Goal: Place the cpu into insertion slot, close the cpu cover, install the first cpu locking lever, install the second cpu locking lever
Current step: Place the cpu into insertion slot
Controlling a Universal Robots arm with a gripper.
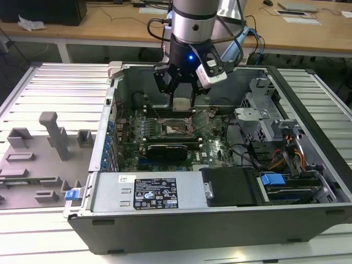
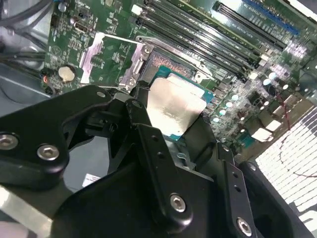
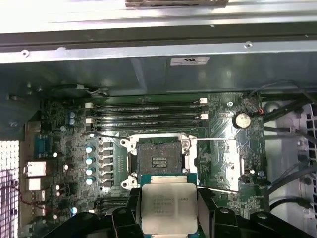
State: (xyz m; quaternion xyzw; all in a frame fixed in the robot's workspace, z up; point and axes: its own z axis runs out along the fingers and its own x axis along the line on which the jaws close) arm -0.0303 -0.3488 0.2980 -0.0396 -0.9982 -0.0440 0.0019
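Exterior view: we see gripper (image 1: 182,100) low inside case (image 1: 165,225), pinching cpu (image 1: 182,105) by its edges. First wrist view: cpu hangs near slot (image 3: 158,161), not in it; slot bare. Second wrist view: cover (image 2: 93,53) open. We judge all four steps left.

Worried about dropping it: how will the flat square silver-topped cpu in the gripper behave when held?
The flat square silver-topped cpu looks stiff: it sits flat, unbent, in the black gripper. Its smooth metal top probably is slippery. Thin and small, it is likely light and easily tilted.
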